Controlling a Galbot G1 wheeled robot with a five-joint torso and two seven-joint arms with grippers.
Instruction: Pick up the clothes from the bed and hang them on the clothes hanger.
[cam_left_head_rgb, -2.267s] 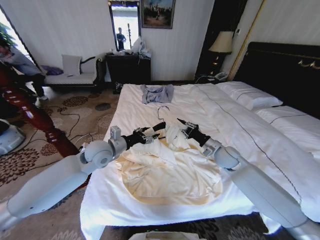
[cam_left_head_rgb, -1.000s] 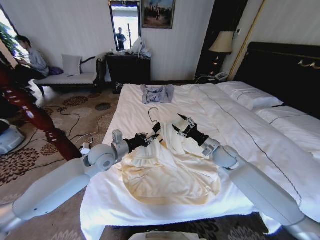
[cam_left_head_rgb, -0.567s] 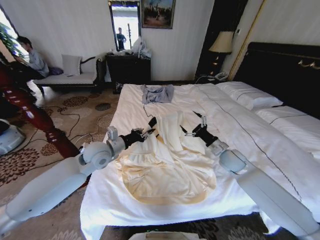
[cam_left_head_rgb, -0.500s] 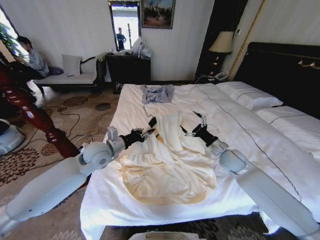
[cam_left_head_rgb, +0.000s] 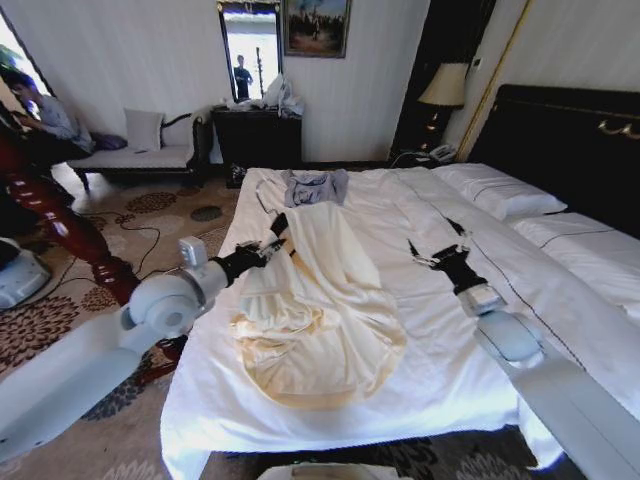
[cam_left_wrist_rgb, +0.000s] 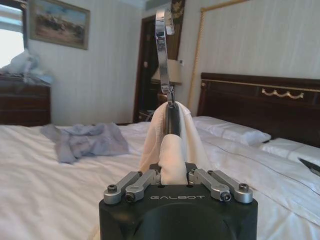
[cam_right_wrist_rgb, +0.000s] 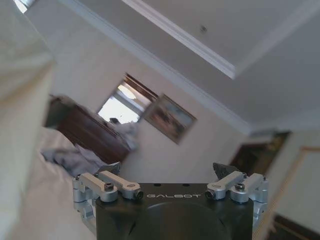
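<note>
Left tool (cam_left_wrist_rgb: 172, 172) pinched on the clothes hanger (cam_left_wrist_rgb: 167, 70) at the neck, with a fold of the clothes (cam_left_head_rgb: 315, 300) caught in the same pinch; metal hook standing upright above the grip. Collar end lifted off the bed (cam_left_head_rgb: 420, 395), toward 12 o'clock, just short of the small blue-grey garment (cam_left_head_rgb: 315, 186). Rest of the cream fabric trailing back toward 6 o'clock, lying on the sheet in a bunched oval.

Right tool (cam_left_head_rgb: 440, 243) spread, holding nothing, at about 3 o'clock of the garment, well apart from it, above bare sheet.

Step in hand, judged: raising the hung garment clear of the bed.

- Lift straight up, slowly; thin fabric likely to slide off the bar if tilted.
- Keep hook vertical, pinch firm on both wire and cloth.
- Cannot tell whether both shoulders sit on the bar; worth checking before swinging away.
- Watch the trailing hem for drag on the sheet.
- Steer clear of the reddish wooden post (cam_left_head_rgb: 55, 225) at 9 o'clock.
</note>
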